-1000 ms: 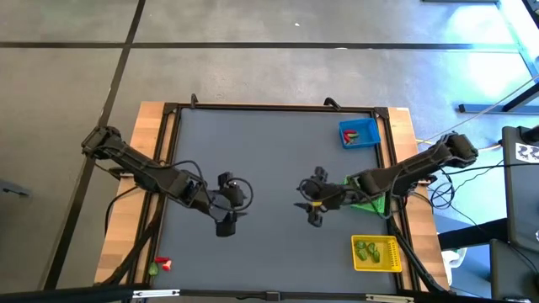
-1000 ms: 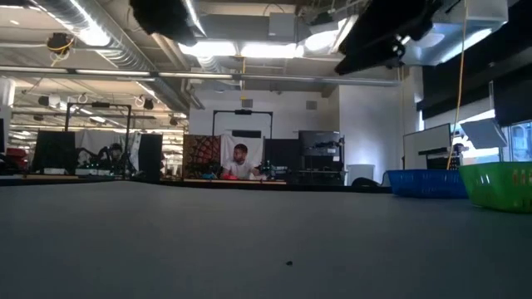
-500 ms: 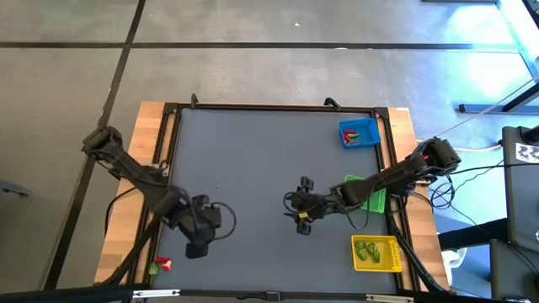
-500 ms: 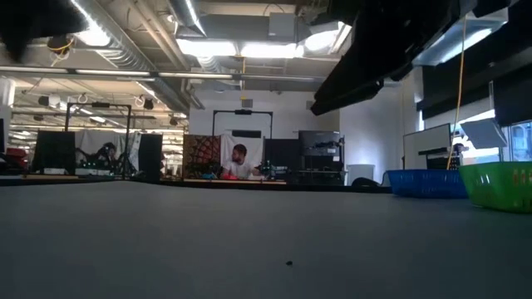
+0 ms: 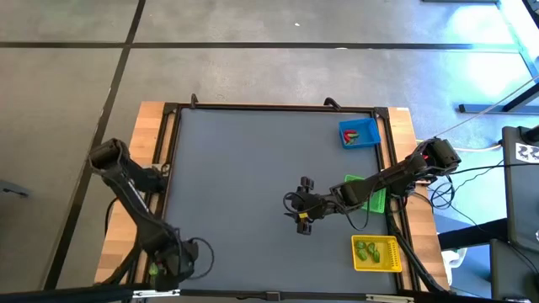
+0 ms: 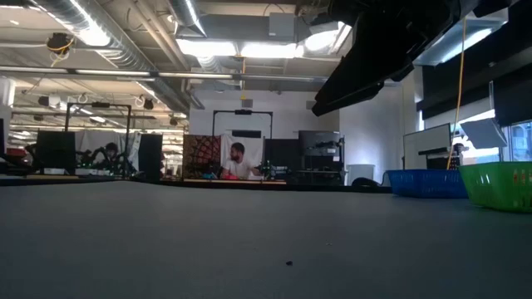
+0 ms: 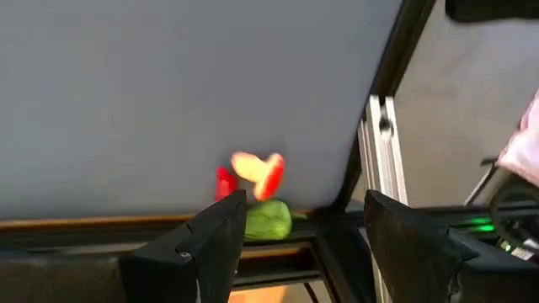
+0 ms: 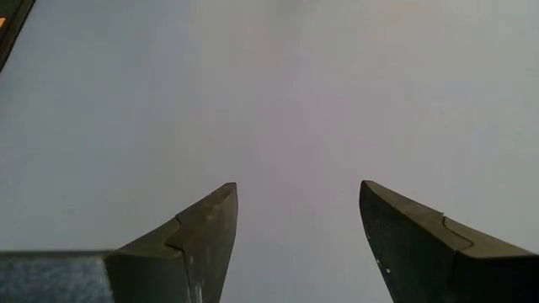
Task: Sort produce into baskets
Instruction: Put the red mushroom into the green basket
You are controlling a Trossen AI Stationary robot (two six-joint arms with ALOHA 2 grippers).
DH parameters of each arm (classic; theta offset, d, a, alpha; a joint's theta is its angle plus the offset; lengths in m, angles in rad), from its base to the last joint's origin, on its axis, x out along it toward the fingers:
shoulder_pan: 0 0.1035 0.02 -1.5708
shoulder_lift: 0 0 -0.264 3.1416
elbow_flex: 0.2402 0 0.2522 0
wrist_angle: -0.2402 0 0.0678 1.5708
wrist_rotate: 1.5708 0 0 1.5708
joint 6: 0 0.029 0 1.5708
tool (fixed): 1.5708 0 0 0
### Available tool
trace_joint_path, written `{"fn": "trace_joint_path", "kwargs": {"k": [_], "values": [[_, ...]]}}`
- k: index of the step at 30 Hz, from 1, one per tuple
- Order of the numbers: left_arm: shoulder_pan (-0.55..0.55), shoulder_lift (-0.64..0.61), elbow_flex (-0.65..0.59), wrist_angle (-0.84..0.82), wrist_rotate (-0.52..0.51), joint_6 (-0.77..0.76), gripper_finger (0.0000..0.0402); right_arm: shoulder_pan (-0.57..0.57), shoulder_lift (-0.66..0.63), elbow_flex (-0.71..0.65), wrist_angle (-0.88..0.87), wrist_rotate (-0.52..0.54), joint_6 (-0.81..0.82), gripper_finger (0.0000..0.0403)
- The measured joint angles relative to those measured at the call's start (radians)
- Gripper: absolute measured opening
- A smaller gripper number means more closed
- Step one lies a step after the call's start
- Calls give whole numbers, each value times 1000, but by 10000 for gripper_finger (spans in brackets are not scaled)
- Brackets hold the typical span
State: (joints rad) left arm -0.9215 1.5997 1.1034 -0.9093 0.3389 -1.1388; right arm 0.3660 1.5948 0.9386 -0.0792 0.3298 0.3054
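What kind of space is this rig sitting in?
Probably a robotics lab or workshop: exposed ceiling ducts and strip lights, equipment racks along the back, and a person seated at a cluttered bench beyond the table.

Light comes from the ceiling lights (image 6: 220, 48) glaring white in the low view, and a bluish glare washes the floor at the high view's upper right corner. The grey table (image 5: 253, 168) is evenly and softly lit from above with only faint shadows, while in the low view its near surface is dim and the arm overhead is a black silhouette against the lamps. The left wrist view is soft with blur, the red and green produce (image 7: 253, 189) smeared, and the right wrist view shows a flat, pale, featureless surface.
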Motion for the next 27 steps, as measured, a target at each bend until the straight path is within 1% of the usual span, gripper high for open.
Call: {"fn": "trace_joint_path", "kwargs": {"k": [5,13,18,20,27], "values": [[-67,57,0,76,16,-12,233,0,0,0,0,0,0,248],[-139,169,0,71,15,14,233,0,0,0,1,1,0,248],[-153,227,-1,50,-4,-38,231,0,0,0,1,2,0,248],[-152,236,-1,55,-7,-38,221,0,0,0,1,2,0,248],[-141,227,-1,66,4,-25,165,0,0,0,1,2,0,248]]}}
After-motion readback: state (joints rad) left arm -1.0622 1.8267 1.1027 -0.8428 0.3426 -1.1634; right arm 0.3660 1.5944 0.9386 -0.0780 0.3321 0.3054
